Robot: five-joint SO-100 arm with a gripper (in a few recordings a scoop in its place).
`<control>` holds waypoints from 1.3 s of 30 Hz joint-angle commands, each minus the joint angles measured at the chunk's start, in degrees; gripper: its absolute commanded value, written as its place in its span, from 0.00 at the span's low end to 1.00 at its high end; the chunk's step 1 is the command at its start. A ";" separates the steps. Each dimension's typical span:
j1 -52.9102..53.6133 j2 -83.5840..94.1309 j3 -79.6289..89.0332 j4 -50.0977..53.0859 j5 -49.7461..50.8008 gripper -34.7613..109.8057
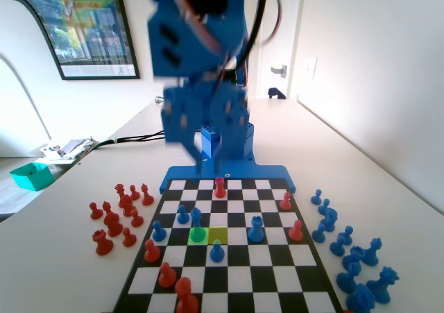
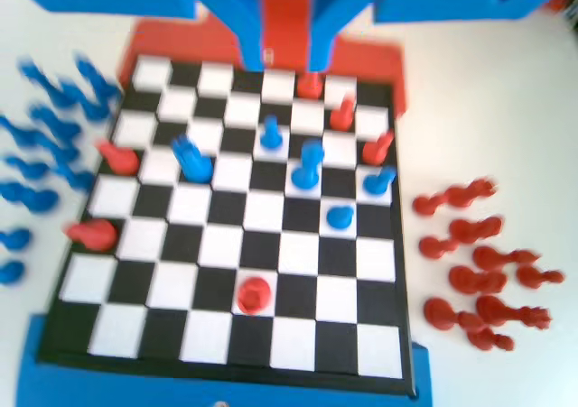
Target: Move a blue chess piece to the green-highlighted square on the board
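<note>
The blue two-jaw tool (image 2: 287, 60) hangs high over the far rows of the flat black-and-white chequered board (image 2: 208, 321). Three small blue plastic pawns stand mid-board, among them one (image 2: 340, 217) nearest the camera. A red round-headed piece (image 2: 254, 293) stands alone in a near row. Spare red pieces (image 2: 479, 276) lie on the white counter (image 2: 488, 109) at right, blurred blue ones (image 2: 41, 168) at left.

Blue piece (image 1: 197, 218) on green sq (image 1: 197, 234).

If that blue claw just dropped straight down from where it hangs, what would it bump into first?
Probably the board near the arm's end, close to the lone red pawn. The gripper hangs blurred above that edge, so depth is hard to judge; it might touch bare squares beside it.
</note>
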 commanded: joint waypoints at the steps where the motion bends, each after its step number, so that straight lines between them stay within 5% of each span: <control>1: -1.23 13.89 -1.58 8.00 0.18 0.25; 16: -6.94 53.09 10.46 25.93 -0.09 0.25; 39: -4.13 75.76 17.58 22.68 -0.62 0.25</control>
